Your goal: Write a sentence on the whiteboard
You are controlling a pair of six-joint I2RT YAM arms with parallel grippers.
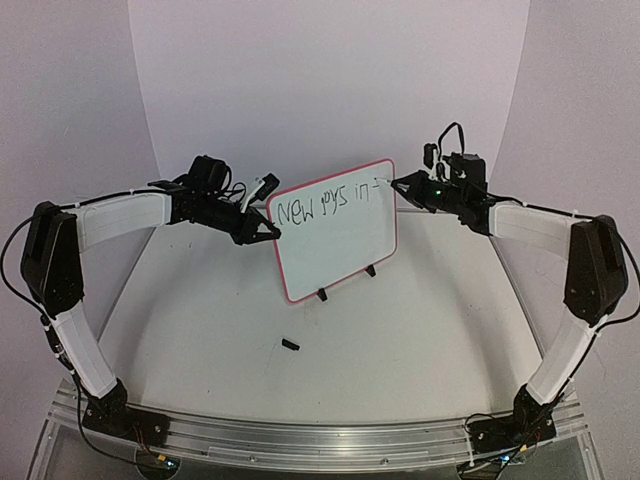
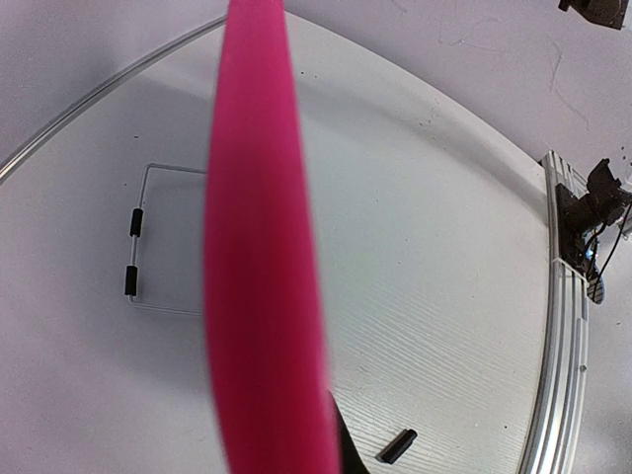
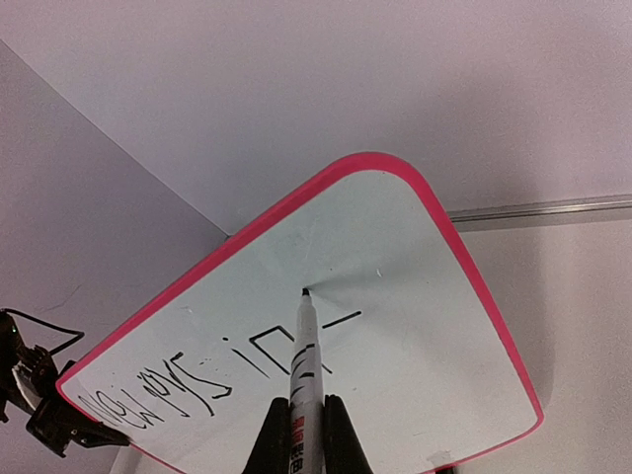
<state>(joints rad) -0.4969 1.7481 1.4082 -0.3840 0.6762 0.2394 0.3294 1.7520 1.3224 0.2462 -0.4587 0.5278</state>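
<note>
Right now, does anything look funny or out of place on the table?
Yes. A small black piece lies loose on the table in front of the whiteboard; it could be a pen cap, but I can't tell. The whiteboard also sits tilted, its right side higher, so the sentence slopes uphill.

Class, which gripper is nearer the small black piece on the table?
Left. The left gripper grips the whiteboard's left edge, behind the black piece; the right gripper holds a marker at the board's upper right corner, farther off.

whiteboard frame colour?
Red-pink, a thin band around the whiteboard. It shows best in the right wrist view.
</note>
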